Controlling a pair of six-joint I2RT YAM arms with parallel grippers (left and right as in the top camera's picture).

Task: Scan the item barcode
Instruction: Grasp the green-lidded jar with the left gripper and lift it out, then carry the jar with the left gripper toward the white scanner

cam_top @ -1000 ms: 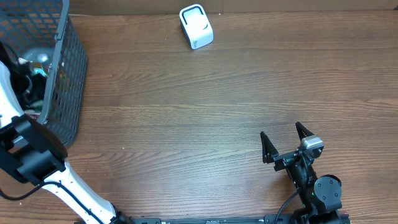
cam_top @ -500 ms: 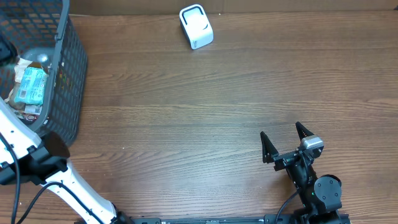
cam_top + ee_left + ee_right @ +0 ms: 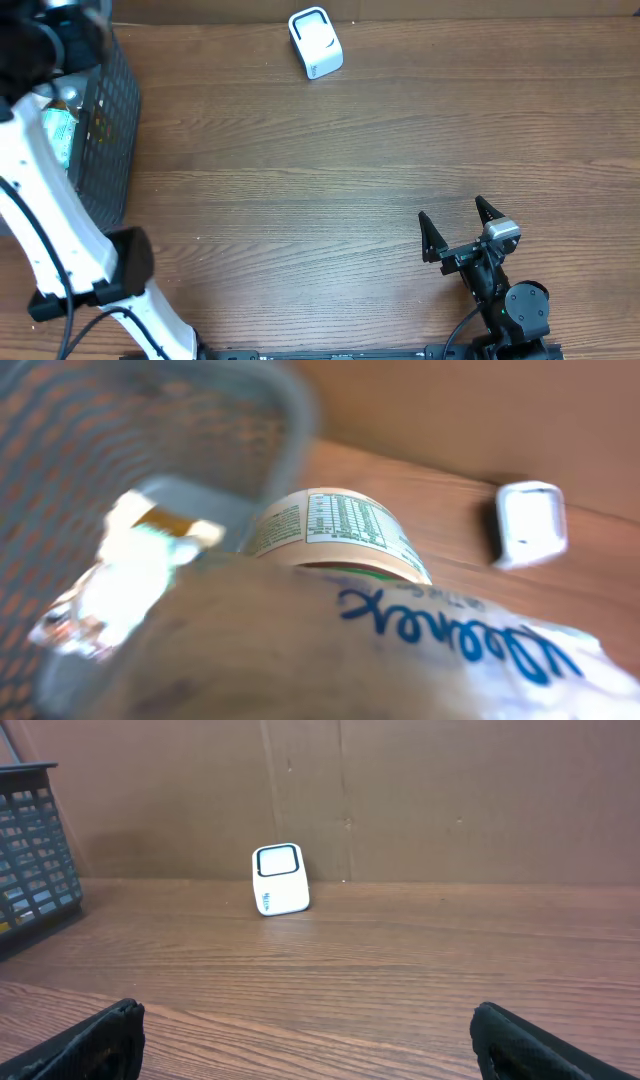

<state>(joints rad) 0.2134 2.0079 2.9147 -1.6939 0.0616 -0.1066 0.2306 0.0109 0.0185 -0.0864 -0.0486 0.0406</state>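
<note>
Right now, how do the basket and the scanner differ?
The basket is dark grey mesh; the scanner is solid white. The basket is far larger than the scanner. The basket holds packets; the scanner stands alone, nothing touching it. Both sit on the table, toward its far edge.

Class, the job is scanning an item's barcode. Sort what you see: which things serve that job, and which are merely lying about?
Serve the job: white scanner; bag with blue lettering, close to the left wrist camera; labelled tub, lifted with the bag; mesh basket.
Lying about: shiny wrapper; right claw, open and idle.
</note>
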